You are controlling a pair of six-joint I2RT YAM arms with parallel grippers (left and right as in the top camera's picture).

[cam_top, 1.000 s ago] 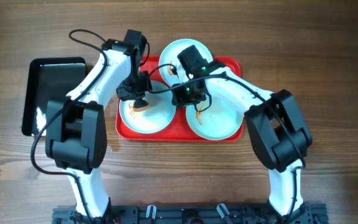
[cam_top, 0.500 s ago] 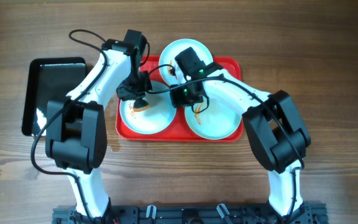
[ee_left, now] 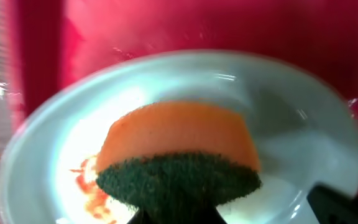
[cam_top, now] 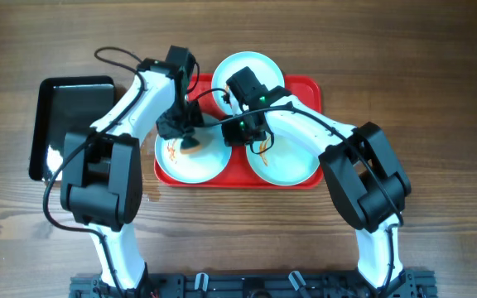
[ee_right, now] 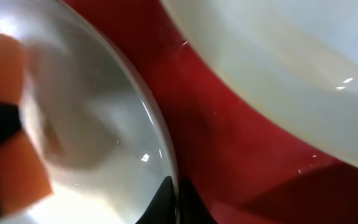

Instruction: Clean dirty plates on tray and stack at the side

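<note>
Three pale plates lie on the red tray (cam_top: 306, 88), none yet stacked beside it. On the tray's left half, the left-hand plate (cam_top: 197, 168) is being scrubbed. The left gripper (cam_top: 189, 139) is clamped tight on an orange sponge (ee_left: 179, 149), green scouring face up on the plate. An orange-brown sauce smear (ee_left: 91, 186) still shows beside the sponge. The right gripper (cam_top: 237, 135) is fully closed and appears to pinch this plate's rim at the tray's middle, steadying it. Two other plates (cam_top: 255, 62) fill the tray's back and right. A black tray (cam_top: 73, 124) sits well apart, left of the red one.

The wiping of the first plate seems under way. Next, the sponge needs to sweep over the remaining smear.

Compared with a second ago, the right gripper has shifted towards the left-hand plate and closed.
</note>
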